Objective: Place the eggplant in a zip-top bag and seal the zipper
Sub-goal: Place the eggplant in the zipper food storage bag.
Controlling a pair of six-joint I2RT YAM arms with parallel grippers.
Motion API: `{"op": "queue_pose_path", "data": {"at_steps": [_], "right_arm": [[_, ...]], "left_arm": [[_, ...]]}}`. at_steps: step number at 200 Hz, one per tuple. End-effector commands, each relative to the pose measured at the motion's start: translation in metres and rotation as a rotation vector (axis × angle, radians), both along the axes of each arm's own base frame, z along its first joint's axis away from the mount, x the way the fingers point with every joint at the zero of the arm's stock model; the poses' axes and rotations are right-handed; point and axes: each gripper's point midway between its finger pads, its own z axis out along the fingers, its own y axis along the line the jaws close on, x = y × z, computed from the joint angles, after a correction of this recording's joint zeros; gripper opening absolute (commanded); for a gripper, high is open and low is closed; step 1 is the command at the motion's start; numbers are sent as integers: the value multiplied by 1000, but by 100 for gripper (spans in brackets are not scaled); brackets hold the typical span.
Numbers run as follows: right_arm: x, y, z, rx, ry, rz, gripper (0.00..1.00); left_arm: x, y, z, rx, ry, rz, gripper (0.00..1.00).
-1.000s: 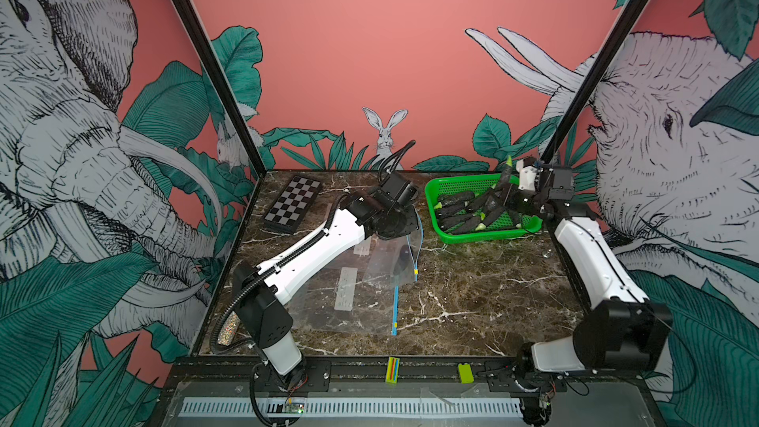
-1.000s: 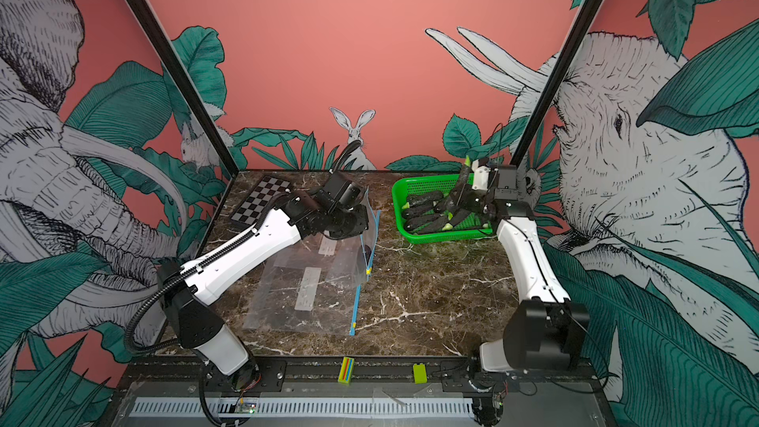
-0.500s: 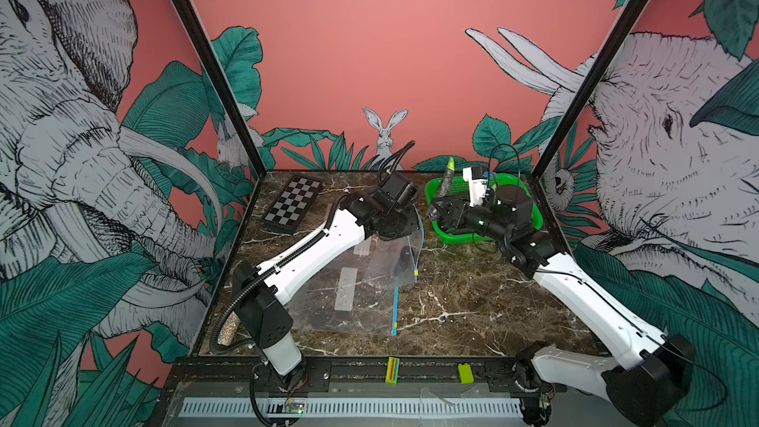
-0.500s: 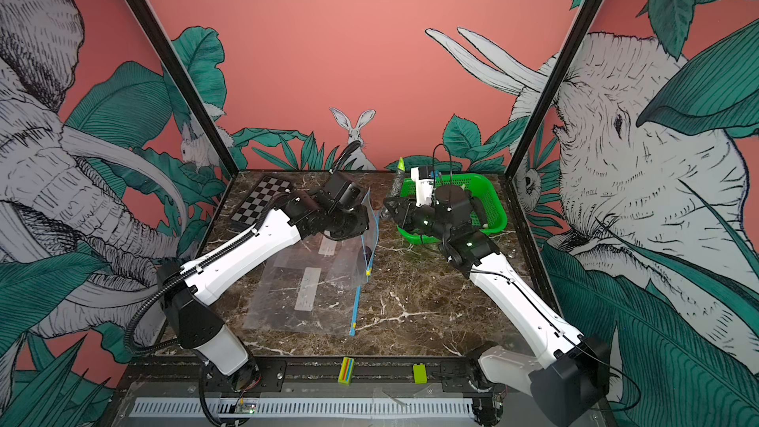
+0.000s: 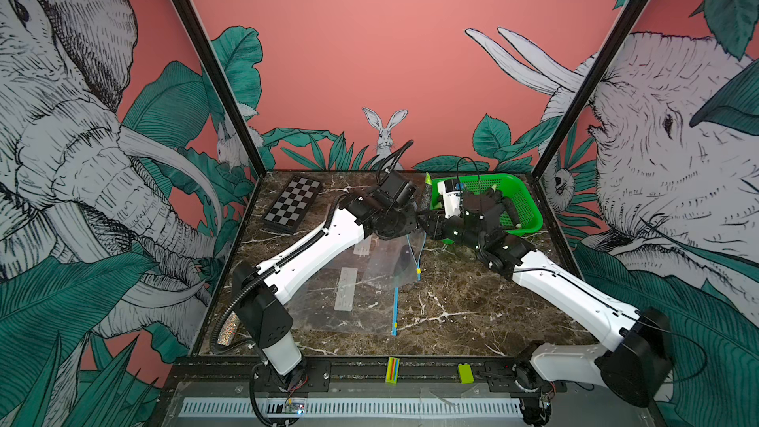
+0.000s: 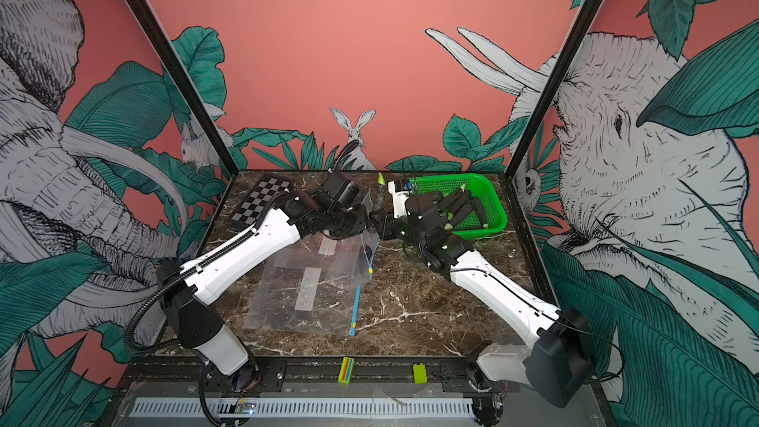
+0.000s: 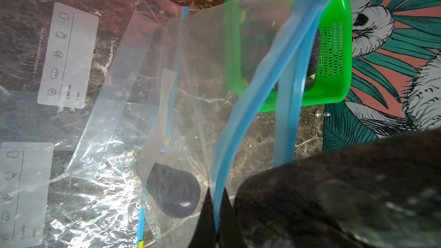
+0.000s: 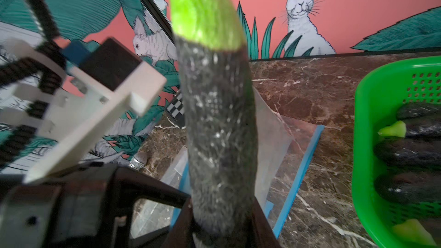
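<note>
Eggplant point(image 8: 217, 127) stands upright in the right tool point(image 8: 220, 225), whose jaws are clamped on its dark lower end, green stem uppermost. It is just beside the left tool point(image 7: 216, 223), which is pressed together on the blue zipper strip point(image 7: 253, 87) of the zip-top bag point(image 5: 390, 256), holding that edge lifted off the tabletop point(image 5: 451, 301). A dark purple lump point(image 7: 175, 193) shows through the bag's film below the left tool. On the right tool's other side, the green basket point(image 5: 530, 209) holds more eggplants point(image 6: 464, 209).

Green basket point(image 5: 527, 206), blue-edged bag point(image 7: 205, 91), dark eggplant point(image 8: 216, 139).
</note>
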Motion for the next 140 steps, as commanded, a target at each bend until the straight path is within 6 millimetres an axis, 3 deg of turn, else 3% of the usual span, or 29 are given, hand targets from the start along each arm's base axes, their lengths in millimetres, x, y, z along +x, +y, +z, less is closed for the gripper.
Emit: {"op": "queue_pose_path", "data": {"at_steps": [1, 71, 98, 140], "right_arm": [[-5, -4, -17, -112, -17, -2, 13], [-28, -7, -40, -270, 43, 60, 19], [-33, -4, -37, -260, 46, 94, 34], [-43, -4, -12, -214, 39, 134, 52]], "left_arm": [[2, 2, 20, -33, -40, 13, 0], [7, 0, 22, -37, -51, 13, 0], [8, 2, 23, -32, -56, 12, 0], [8, 4, 22, -29, -57, 15, 0]]}}
